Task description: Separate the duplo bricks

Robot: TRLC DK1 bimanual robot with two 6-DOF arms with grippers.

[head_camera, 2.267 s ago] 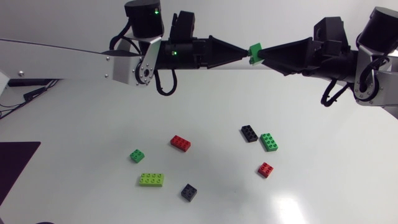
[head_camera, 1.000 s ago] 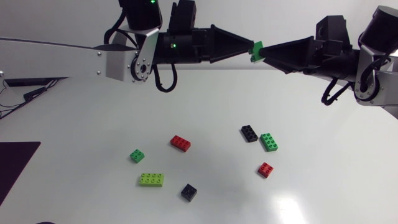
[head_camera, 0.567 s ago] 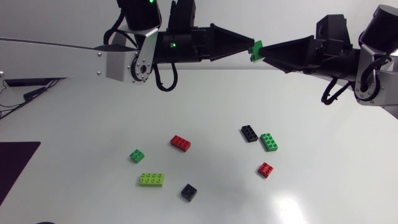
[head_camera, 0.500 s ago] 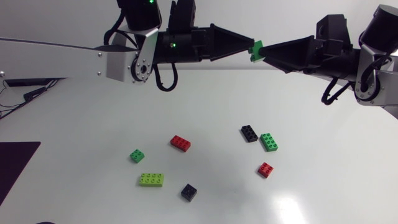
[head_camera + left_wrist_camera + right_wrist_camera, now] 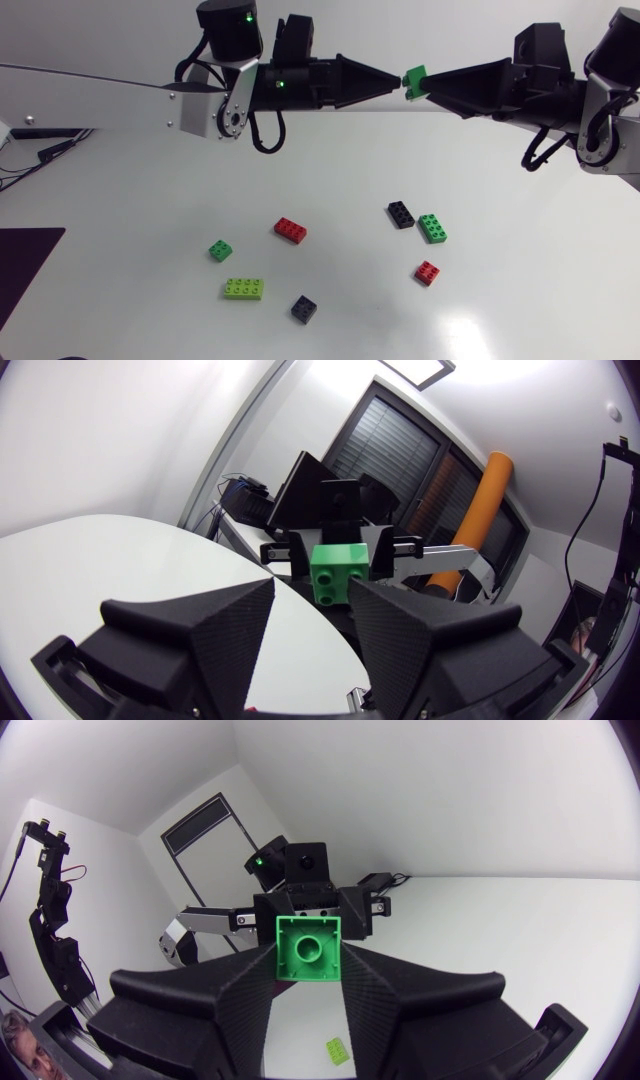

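Aloft, right tool (image 5: 428, 82) pinches green brick (image 5: 413, 78), left tool (image 5: 393, 82) spread just beside; loose bricks (image 5: 291, 230) dot the table (image 5: 130, 200).

The right gripper (image 5: 425, 81) covers the far end of the green brick (image 5: 413, 77) in the head view. From the right wrist, a lime brick (image 5: 335, 1050) beneath shows only partly between that gripper's fingers.

glossy plastic brick (image 5: 414, 78), matt right end effector (image 5: 429, 83), smooth table (image 5: 150, 220)
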